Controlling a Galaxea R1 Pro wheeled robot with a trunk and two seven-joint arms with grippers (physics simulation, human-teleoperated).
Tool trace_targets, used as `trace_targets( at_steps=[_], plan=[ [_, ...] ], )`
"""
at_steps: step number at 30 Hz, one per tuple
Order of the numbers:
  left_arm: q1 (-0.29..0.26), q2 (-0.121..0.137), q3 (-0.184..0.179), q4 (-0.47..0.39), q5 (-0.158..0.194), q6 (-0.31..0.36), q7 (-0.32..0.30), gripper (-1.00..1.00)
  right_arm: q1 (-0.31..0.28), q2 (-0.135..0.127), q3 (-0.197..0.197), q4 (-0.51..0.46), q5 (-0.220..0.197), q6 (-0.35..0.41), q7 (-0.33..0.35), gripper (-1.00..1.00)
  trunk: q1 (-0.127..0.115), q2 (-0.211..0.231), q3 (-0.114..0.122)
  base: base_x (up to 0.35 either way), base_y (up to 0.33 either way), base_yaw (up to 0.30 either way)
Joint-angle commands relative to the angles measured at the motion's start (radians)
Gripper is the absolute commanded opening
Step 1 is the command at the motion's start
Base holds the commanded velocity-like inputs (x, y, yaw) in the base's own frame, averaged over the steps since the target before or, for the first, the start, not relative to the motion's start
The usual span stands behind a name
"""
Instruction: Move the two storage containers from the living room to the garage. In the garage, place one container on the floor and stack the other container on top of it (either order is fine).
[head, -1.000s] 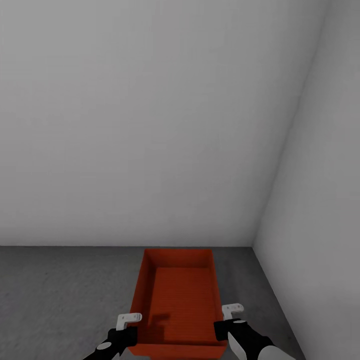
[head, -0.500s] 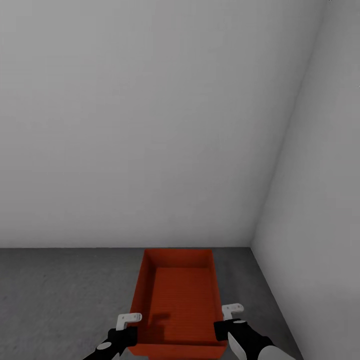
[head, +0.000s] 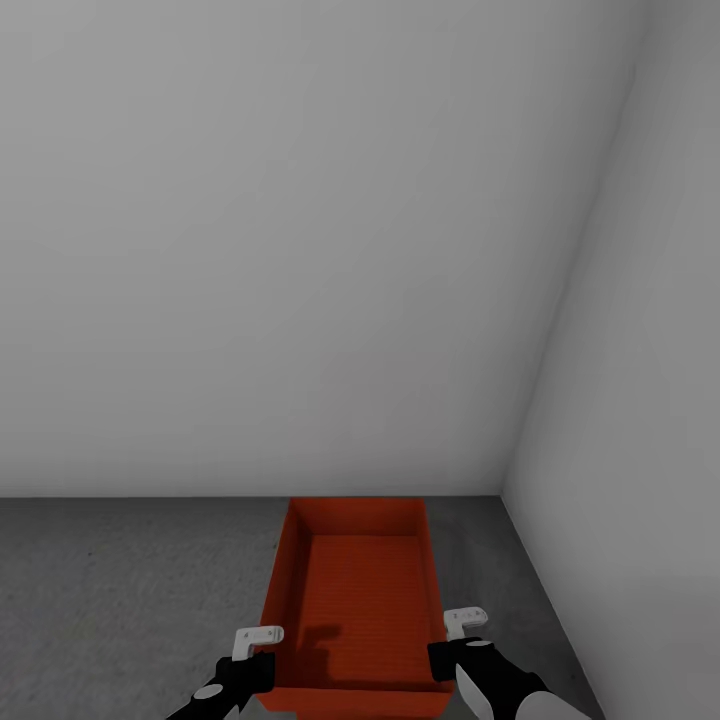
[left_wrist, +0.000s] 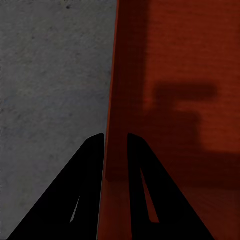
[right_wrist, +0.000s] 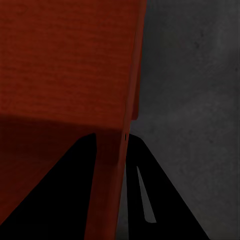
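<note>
Grey concrete floor (head: 120, 590) and plain white walls (head: 300, 250) say you are in the garage, facing its far right corner. Nearest you, your left gripper (head: 258, 640) pinches the left wall of a red bin (head: 360, 590), one finger on each side of that wall in the left wrist view (left_wrist: 116, 142); your right gripper (head: 462, 625) clamps the right wall the same way (right_wrist: 111, 137). The bin (left_wrist: 175, 75) sits between your arms, near the right wall. Whether it rests on the floor or hangs just above it, you cannot tell. Its open top faces up, and its long axis runs straight away from you toward the far wall. By my reading, one bin has reached the garage but is not yet released; fetching the second and stacking it remains.
</note>
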Motion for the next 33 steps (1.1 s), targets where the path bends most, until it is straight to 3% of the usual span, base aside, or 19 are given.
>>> trace_targets(
  at_steps=[1, 16, 33],
  plan=[
    [-0.001, 0.010, -0.023, -0.001, 0.007, -0.003, 0.006, -1.00, 0.000, -0.001, 0.060, 0.000, -0.012, 0.007, 0.046, -1.00, 0.000, -0.001, -0.001, 0.000, 0.000, 0.000],
    [-0.001, 0.010, -0.023, -0.001, 0.007, -0.004, 0.006, -1.00, 0.000, -0.001, 0.060, 0.000, -0.011, 0.006, 0.045, -1.00, -0.015, 0.027, 0.012, 0.000, 0.000, -0.020],
    [-0.001, 0.010, -0.023, -0.001, 0.007, -0.003, 0.007, -1.00, 0.000, -0.001, 0.060, 0.000, -0.010, 0.007, 0.046, -1.00, -0.081, 0.146, 0.065, 0.000, 0.000, -0.001]
  ],
)
